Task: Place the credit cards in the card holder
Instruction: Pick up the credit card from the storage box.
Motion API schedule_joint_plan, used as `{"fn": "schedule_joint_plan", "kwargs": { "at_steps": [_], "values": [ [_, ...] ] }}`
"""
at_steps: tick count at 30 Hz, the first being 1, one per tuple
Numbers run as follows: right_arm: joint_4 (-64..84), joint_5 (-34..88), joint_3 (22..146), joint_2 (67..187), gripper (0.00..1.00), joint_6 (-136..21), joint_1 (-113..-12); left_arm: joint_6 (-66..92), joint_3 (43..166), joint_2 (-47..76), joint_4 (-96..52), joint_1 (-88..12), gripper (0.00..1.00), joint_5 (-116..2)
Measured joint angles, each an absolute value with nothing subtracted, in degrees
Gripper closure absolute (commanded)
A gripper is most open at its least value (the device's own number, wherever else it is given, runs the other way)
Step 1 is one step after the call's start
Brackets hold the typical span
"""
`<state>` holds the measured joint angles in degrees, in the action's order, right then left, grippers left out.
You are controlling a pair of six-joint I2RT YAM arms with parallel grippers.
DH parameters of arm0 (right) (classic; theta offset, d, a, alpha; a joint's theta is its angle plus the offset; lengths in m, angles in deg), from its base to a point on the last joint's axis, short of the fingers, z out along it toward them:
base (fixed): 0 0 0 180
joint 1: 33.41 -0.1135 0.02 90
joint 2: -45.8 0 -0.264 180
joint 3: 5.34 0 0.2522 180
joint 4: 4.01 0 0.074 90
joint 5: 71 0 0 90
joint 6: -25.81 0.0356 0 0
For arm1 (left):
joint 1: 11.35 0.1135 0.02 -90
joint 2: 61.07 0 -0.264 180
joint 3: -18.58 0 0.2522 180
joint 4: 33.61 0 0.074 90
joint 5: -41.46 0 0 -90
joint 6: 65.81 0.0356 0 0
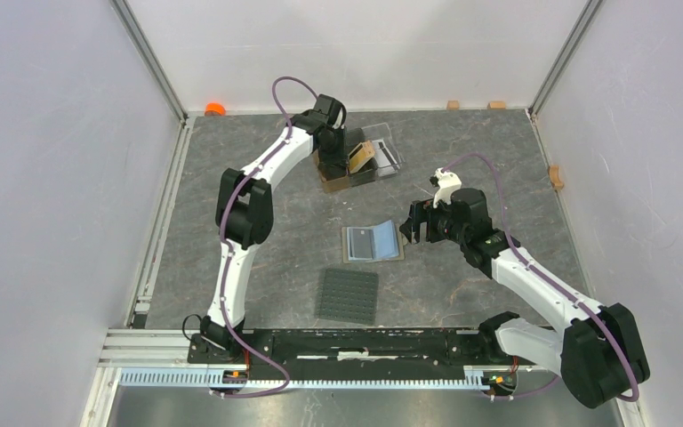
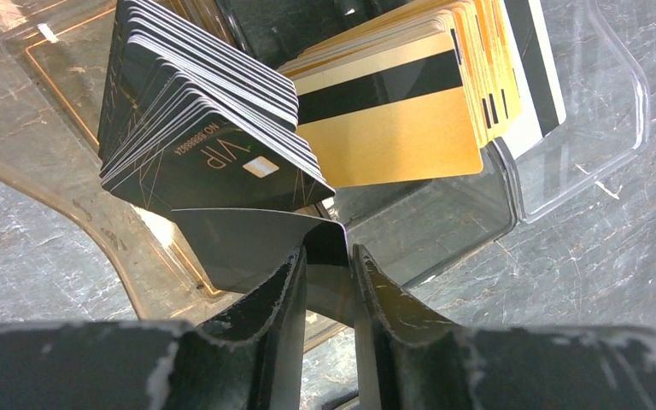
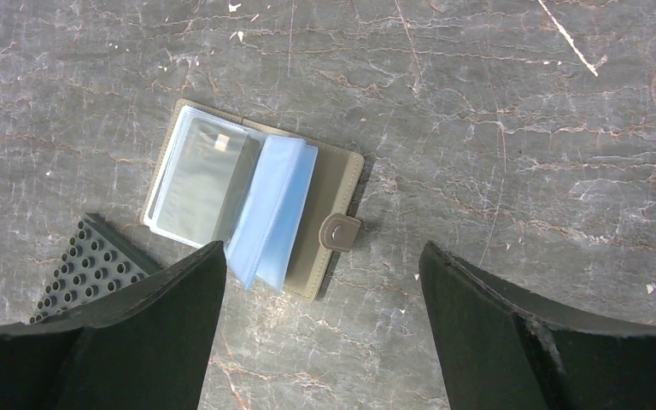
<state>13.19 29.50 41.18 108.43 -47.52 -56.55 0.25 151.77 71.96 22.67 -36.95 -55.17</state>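
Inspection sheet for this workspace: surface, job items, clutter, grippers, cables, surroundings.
Surface: grey marbled table, nothing spilled seen.
Job's things: card holder lies open; black, gold and white credit cards stand in a clear stand.
Clutter: studded grey mat; orange object at the back edge.
Grippers: left gripper fingers straddle a black card corner, grip unclear; right gripper open near the card holder.
Cables: purple cable on each arm.
Surroundings: white walls; metal rail at front.

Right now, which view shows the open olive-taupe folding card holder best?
Right wrist: the olive-taupe folding card holder lies open, bluish pockets and snap tab clear. Top external shows it small, mid-table; left wrist misses it.
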Motion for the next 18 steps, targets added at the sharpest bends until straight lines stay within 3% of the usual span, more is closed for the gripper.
{"fn": "schedule_joint_plan", "kwargs": {
  "at_steps": [18],
  "values": [
    [13.2, 29.5, 41.0, 107.9, 0.12, -47.5, -56.5, 1.4, 149.7, 68.1, 26.0, -36.6, 0.88, -51.0]
  ]
}}
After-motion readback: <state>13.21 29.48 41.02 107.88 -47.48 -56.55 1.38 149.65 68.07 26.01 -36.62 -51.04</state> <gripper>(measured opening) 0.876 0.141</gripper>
